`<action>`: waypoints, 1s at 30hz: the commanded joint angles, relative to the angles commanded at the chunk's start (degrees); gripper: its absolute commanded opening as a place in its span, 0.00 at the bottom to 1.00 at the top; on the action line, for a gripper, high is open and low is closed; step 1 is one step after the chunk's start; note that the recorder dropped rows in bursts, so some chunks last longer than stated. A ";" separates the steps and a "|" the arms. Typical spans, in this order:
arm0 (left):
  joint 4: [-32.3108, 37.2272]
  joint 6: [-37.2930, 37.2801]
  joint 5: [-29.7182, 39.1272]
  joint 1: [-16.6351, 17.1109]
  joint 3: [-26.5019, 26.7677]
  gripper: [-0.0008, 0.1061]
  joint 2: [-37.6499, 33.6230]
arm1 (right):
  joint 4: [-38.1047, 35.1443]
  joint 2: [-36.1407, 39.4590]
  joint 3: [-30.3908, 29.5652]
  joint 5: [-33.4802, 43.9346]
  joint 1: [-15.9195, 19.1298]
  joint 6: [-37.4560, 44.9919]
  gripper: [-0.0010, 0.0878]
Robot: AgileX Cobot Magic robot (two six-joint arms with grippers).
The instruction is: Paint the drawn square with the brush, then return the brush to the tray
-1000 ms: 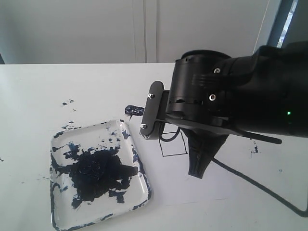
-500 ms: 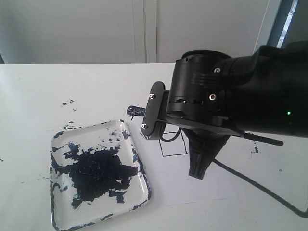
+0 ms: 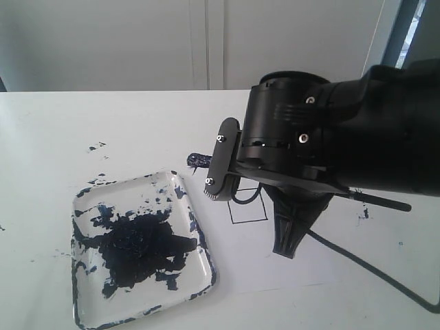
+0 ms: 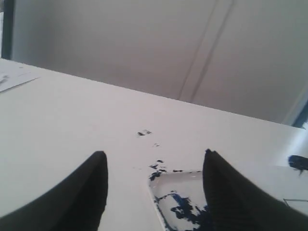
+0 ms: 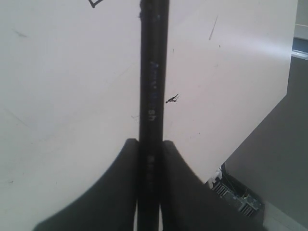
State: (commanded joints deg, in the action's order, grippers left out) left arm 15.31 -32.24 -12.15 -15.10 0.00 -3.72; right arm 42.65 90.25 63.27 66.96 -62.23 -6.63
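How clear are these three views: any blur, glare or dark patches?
Exterior view: evenly lit, fairly sharp, though the dark right arm hides part of the square. Left wrist view: soft; the left gripper is a black silhouette. Right wrist view: the table is washed out, the lettering on the brush blurred.

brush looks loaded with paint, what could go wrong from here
1. The brush has its dark bristles beside the drawn square, not over it. Lowering here would likely smear the bare table.
2. The right pincer clamps only the thin handle, so pressing down might swivel the brush.
3. The arm hides a little of the square's top in the exterior view, so aim there is hard to check.
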 joint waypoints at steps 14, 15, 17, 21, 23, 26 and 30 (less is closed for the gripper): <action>15.22 -5.36 -20.31 -5.67 6.25 0.59 -31.88 | 1.62 0.00 0.00 3.00 0.00 -2.81 0.01; 15.22 -5.36 -21.49 -5.67 7.36 0.59 -34.94 | 1.62 0.00 0.00 3.00 0.00 -3.08 0.01; 15.94 -5.36 -23.71 -5.67 9.91 0.59 -41.38 | 1.62 0.00 0.00 3.00 0.00 -3.87 0.01; 21.86 -7.74 -27.92 -5.67 14.46 0.59 -53.62 | 1.62 0.00 0.00 3.00 0.00 -4.10 0.01; 26.51 -10.05 -31.06 -5.67 17.03 0.59 -60.03 | 1.62 0.00 0.00 3.00 0.00 -4.10 0.01; 31.10 -13.81 -32.37 -5.67 21.00 0.59 -68.38 | 1.62 0.00 0.00 3.00 0.00 -4.10 0.01; 35.51 -16.85 -32.37 -5.67 26.09 0.59 -76.73 | 1.62 0.00 0.00 3.00 0.00 -4.10 0.01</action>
State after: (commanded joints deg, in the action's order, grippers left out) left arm 50.81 -49.09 -44.52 -20.77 26.09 -80.45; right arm 44.28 90.25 63.27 69.96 -62.23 -10.72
